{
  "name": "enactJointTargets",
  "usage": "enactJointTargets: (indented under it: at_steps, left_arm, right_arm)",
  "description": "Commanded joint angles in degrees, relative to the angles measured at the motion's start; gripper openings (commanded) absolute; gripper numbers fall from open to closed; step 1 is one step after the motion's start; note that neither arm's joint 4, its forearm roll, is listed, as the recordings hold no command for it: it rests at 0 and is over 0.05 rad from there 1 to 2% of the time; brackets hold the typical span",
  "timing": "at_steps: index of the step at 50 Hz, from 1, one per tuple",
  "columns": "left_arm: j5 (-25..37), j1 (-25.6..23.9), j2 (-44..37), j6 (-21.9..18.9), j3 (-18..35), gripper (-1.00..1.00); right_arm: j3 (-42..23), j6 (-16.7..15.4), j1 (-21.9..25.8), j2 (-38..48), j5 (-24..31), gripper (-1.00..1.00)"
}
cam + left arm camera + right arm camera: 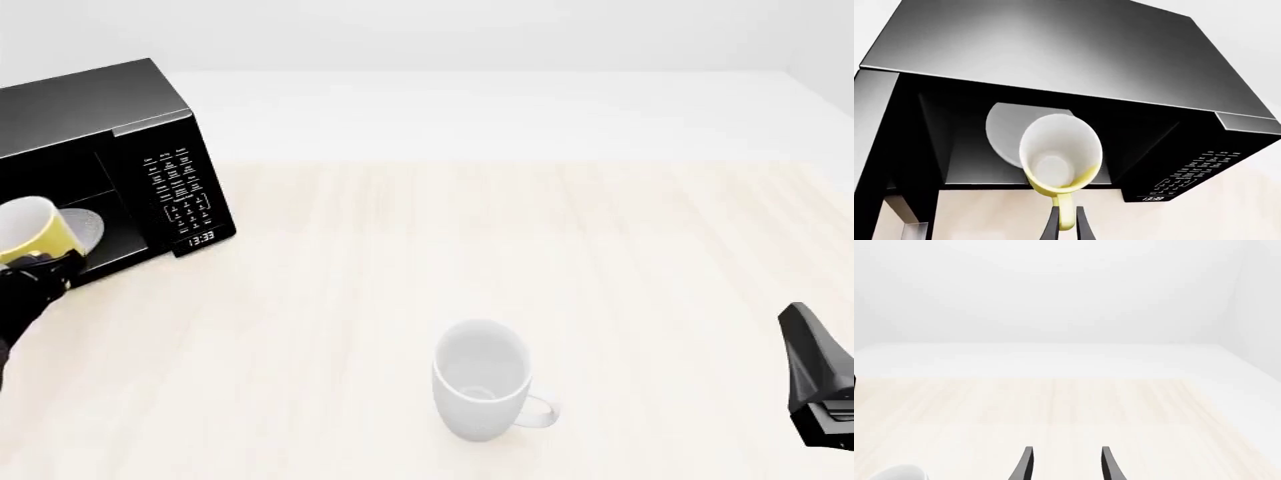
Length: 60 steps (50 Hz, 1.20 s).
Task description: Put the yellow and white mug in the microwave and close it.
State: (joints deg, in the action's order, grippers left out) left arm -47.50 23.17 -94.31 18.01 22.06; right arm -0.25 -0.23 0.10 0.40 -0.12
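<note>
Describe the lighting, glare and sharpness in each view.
Left wrist view: a soft sheen grades across the microwave top, its cavity is dark, and the yellow and white mug is sharp. Front view: flat, even light, with only a faint shadow under the white mug. Right wrist view: washed-out white, no glare or blur.

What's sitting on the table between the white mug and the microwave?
Nothing: in the front view, only bare table runs from the white mug to the microwave.
</note>
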Motion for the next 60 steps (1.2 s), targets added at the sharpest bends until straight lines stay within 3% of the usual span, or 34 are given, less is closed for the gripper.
enactJointTargets:
  at_steps: [1, 28, 60]
  left_arm:
    - [0.96, 0.16, -1.11, -0.31, 2.46, -1.00]
    - [4.75, 1.26, -0.53, -0.54, 8.69, -1.00]
    - [5.62, 4.23, -10.13, -0.62, 16.52, -1.00]
  right_arm:
    - [0.00, 0.00, -0.01, 0.00, 0.00, 1.00]
    - [0.00, -0.01, 0.00, -0.01, 0.00, 1.00]
    - [0.00, -0.01, 0.00, -0.01, 0.00, 1.00]
